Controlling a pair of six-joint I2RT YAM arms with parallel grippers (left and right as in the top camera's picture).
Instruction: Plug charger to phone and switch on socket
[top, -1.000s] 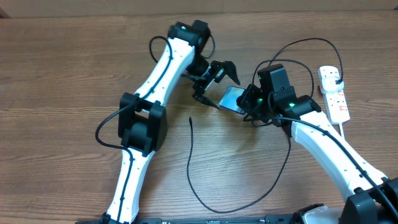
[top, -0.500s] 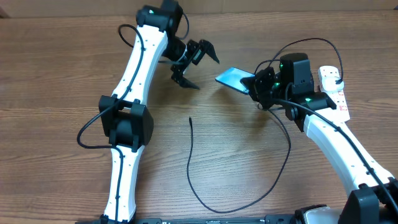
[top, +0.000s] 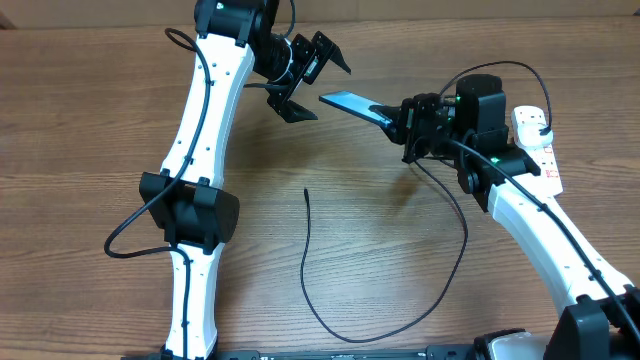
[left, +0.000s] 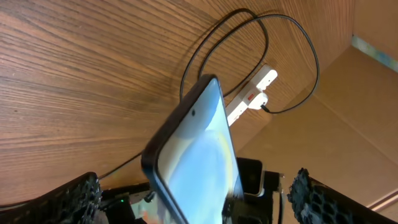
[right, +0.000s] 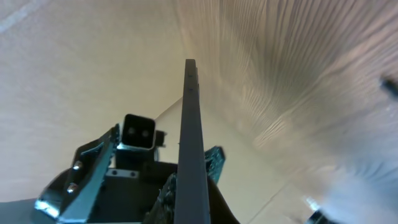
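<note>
My right gripper (top: 405, 125) is shut on one end of the phone (top: 352, 102) and holds it in the air, its free end pointing left. In the right wrist view the phone (right: 189, 137) shows edge-on, running out from the right gripper (right: 190, 208). My left gripper (top: 312, 80) hangs open just left of the phone's free end, not touching it. The left wrist view looks onto the phone's blue screen (left: 199, 155) between its spread fingers (left: 68, 199). The charger's cable (top: 306, 260) lies on the table, its tip (top: 306, 190) loose. At the right lies the socket (top: 540, 155).
The charger cable loops wide across the table front and back up under the right arm toward the socket (left: 252, 96). The left arm's elbow (top: 190, 210) stands over the table's left half. A cardboard wall (left: 348, 112) rises behind the socket.
The right gripper has lifted the phone up and to the left, tilting it. The left gripper, open throughout, has pulled back up and left from the phone.
</note>
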